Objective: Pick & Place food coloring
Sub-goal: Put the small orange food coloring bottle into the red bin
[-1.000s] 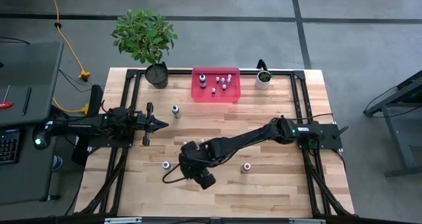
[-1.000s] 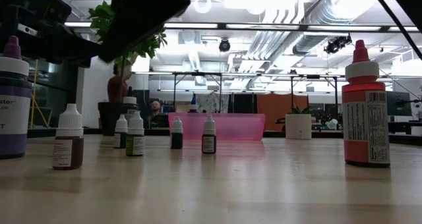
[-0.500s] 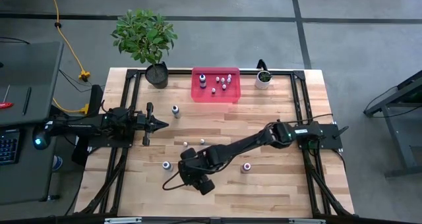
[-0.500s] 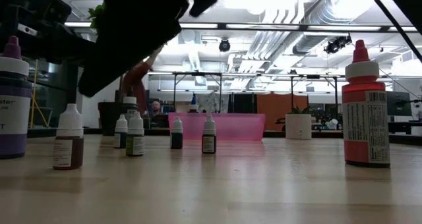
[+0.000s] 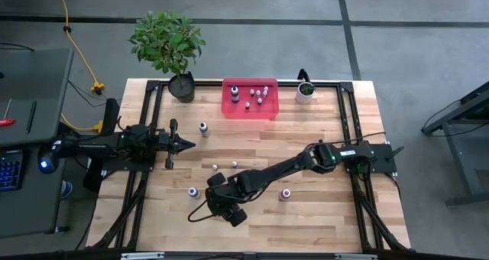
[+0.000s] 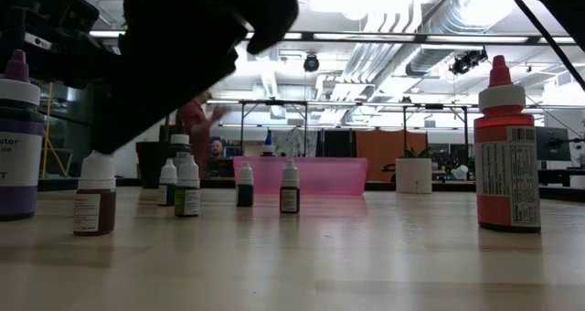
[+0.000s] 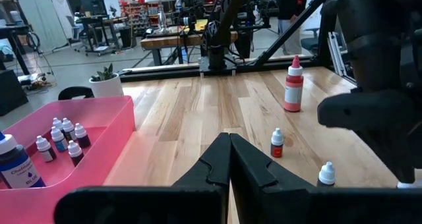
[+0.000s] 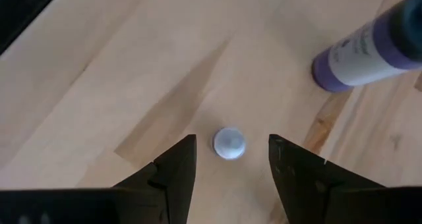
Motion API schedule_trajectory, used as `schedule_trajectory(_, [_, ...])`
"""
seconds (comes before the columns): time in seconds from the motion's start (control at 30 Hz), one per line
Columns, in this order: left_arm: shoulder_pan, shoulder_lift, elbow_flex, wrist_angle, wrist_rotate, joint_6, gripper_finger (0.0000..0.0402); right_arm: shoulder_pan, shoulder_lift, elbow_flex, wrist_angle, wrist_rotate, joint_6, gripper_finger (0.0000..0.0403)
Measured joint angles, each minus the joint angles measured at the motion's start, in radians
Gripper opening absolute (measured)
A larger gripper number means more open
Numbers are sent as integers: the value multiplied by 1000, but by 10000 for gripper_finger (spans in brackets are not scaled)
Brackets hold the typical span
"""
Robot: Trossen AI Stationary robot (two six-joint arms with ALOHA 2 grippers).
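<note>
The food coloring is a set of small bottles spread over the table. A tiny white-capped bottle (image 8: 229, 143) with dark brown contents (image 6: 95, 197) stands upright on the wood. My right gripper (image 8: 229, 159) hangs open over it, slanting down, with a finger on either side of the cap and clear of it. The arm hides this bottle in the high view (image 5: 218, 191). A larger purple bottle (image 8: 369, 49) (image 5: 192, 192) stands close beside it. My left gripper (image 7: 229, 151) waits shut and level at the table's left (image 5: 186, 144).
A pink bin (image 5: 250, 99) at the far edge holds several bottles. A red bottle (image 5: 286, 193) stands to the right of my right arm. Two tiny bottles (image 5: 215, 166) (image 5: 234, 164) and another bottle (image 5: 203, 128) stand mid-table. A leafy plant (image 5: 168, 46) and a white pot (image 5: 305, 92) are at the back.
My right gripper has come down and a little toward the table's near left, onto the spot over the small brown bottle. Its fingers have stayed the same width apart. No bottle has moved.
</note>
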Motion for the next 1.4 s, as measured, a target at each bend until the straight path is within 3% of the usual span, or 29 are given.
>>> schedule_trajectory(0.47, [0, 0, 0, 0, 0, 0, 0, -8, 17, 0, 15, -7, 6, 177])
schedule_trajectory(0.9, [0, 0, 0, 0, 0, 0, 0, -10, 17, 0, 15, -19, -11, 138])
schedule_trajectory(1.4, [0, 0, 0, 0, 0, 0, 0, -14, 35, -1, 33, -28, -10, 139])
